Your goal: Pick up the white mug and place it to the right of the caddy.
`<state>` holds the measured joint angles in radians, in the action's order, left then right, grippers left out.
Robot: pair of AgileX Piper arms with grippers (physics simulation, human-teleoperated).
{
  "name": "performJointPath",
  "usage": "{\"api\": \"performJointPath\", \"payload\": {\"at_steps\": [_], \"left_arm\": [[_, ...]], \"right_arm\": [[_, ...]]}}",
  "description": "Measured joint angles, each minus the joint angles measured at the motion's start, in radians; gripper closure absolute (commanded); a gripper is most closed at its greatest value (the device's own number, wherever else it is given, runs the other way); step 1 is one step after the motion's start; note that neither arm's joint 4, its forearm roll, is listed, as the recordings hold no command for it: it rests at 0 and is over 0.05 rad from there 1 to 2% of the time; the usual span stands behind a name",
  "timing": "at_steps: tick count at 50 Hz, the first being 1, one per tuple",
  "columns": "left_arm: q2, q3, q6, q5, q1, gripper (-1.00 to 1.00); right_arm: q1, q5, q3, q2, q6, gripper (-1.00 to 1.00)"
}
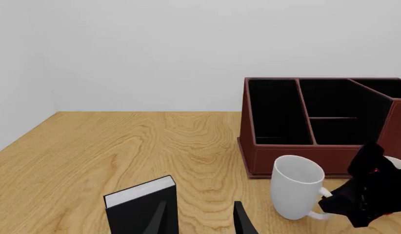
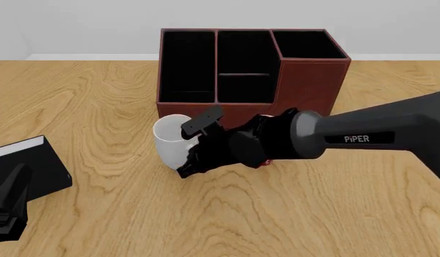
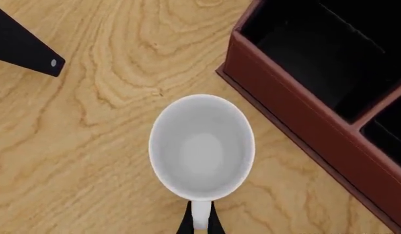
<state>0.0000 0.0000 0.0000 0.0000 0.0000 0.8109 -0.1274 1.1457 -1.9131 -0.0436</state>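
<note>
right gripper (image 2: 194, 147) is clamped on the handle of the white mug (image 2: 173, 140), which stands upright just in front of the caddy (image 2: 305, 85), a grip that should keep it level for the carry; the right wrist view looks straight down into the empty mug, fingers (image 3: 185, 223) pinching the handle; left gripper (image 1: 200, 219) hangs apart by a black box (image 1: 140, 204)

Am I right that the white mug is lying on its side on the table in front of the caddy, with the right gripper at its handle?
Not quite: the white mug stands upright, mouth open to the top, as the right wrist view shows looking straight into it. The rest holds: it is on the table in front of the caddy, and the right gripper straddles its handle.
</note>
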Motion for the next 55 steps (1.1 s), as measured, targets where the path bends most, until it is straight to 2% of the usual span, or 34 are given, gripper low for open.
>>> {"api": "performJointPath", "payload": {"at_steps": [31,55], "left_arm": [[0.000,0.000,0.000,0.000,0.000,-1.00],[0.000,0.000,0.000,0.000,0.000,-1.00]], "right_arm": [[-0.010,-0.010,-0.023,0.066,0.035,1.00],[-0.030,-0.024,-0.074,0.202,0.099,1.00]]}}
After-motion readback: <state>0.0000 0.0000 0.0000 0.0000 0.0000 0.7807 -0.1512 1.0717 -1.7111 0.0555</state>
